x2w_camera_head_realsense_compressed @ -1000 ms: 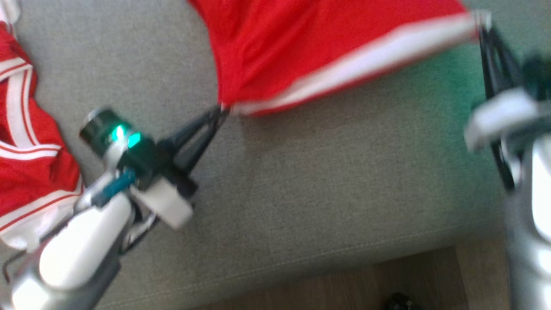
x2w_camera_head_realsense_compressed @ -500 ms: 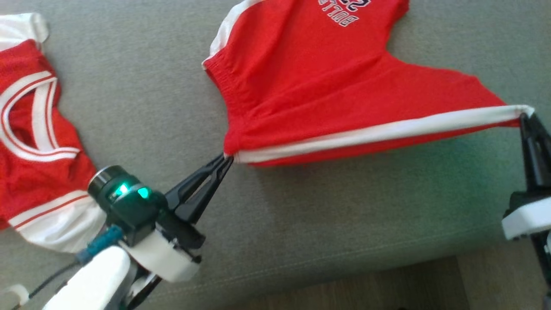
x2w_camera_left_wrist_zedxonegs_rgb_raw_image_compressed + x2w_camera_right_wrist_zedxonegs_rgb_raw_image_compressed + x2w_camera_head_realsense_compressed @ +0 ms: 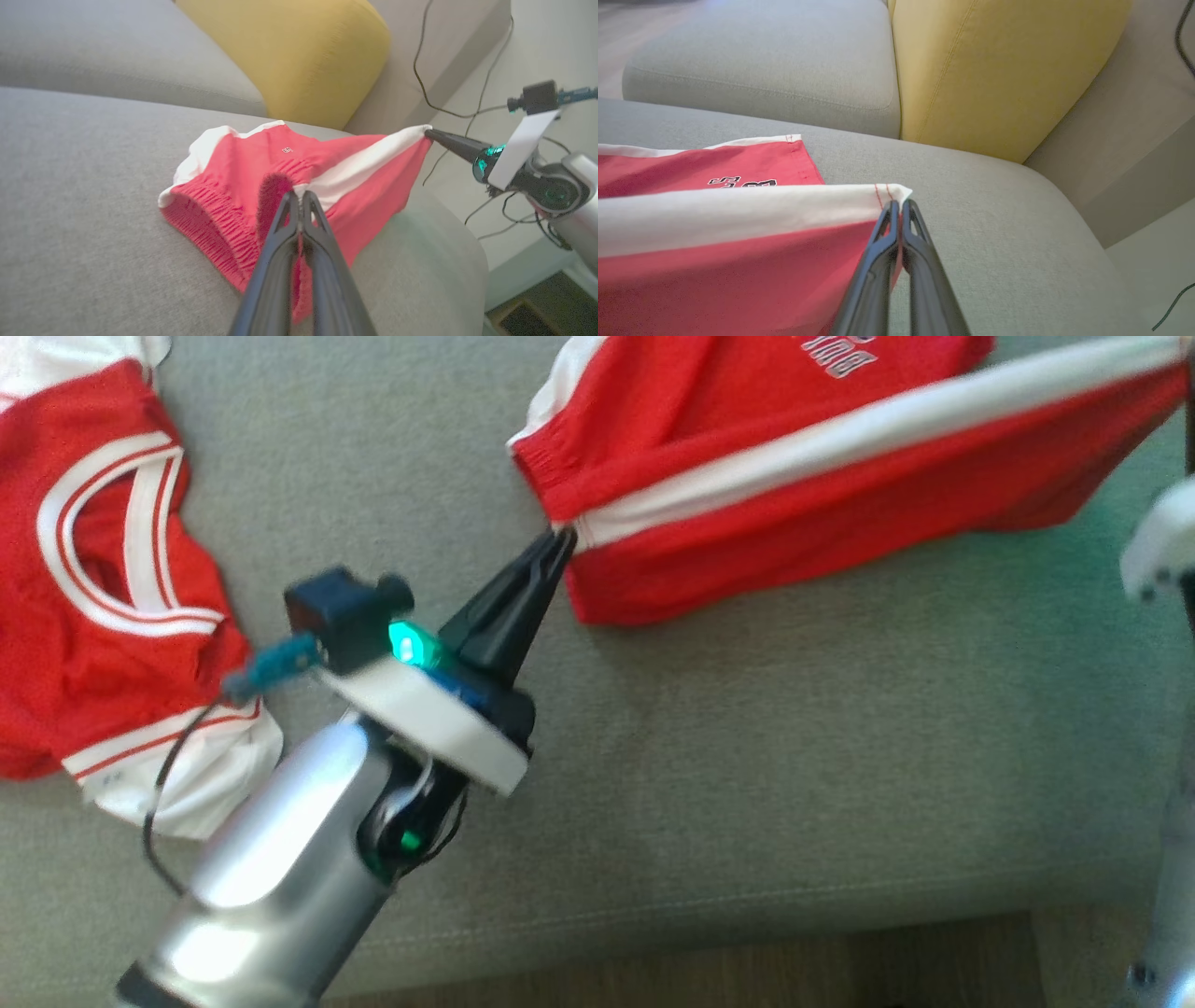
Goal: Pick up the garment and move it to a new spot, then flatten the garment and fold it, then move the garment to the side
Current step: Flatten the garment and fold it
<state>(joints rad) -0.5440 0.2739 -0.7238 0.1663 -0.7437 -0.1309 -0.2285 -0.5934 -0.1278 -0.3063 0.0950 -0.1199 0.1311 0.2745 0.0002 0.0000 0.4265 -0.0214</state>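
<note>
Red shorts with a white side stripe are hanging stretched between both grippers just above the grey sofa seat, with their far part lying on the cushion. The left gripper is pinching the waistband end of the stripe, its dark fingers pressed together on the cloth. The right gripper is clamping the hemmed corner at the stripe's other end, its fingers likewise closed on fabric. The stripe is running taut from one grip to the other, and the red panel below it is drooping toward the seat. Printed lettering is showing on the part resting flat. A yellow cushion is standing against the sofa back behind the shorts. A second red-and-white jersey is lying crumpled on the seat to the robot's left, well apart from the shorts.
</note>
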